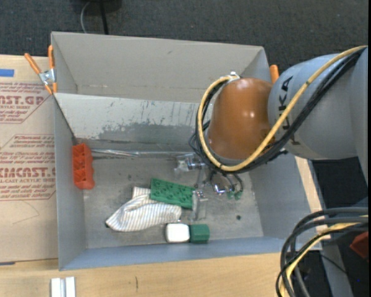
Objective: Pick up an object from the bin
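My gripper (200, 198) reaches down under the orange dome at the middle right of the bin, its metal fingers at the right end of a flat green studded plate (171, 193). The plate lies tilted, resting partly on a crumpled white striped cloth (142, 213). Just in front of the fingers, near the front wall, lie a small white block (177, 232) and a small green block (199, 232), side by side and touching.
An orange-red studded brick (83, 165) lies against the left wall. A small green bit (237, 195) shows under the arm's cables at the right. The arm and its dome cover the bin's right part.
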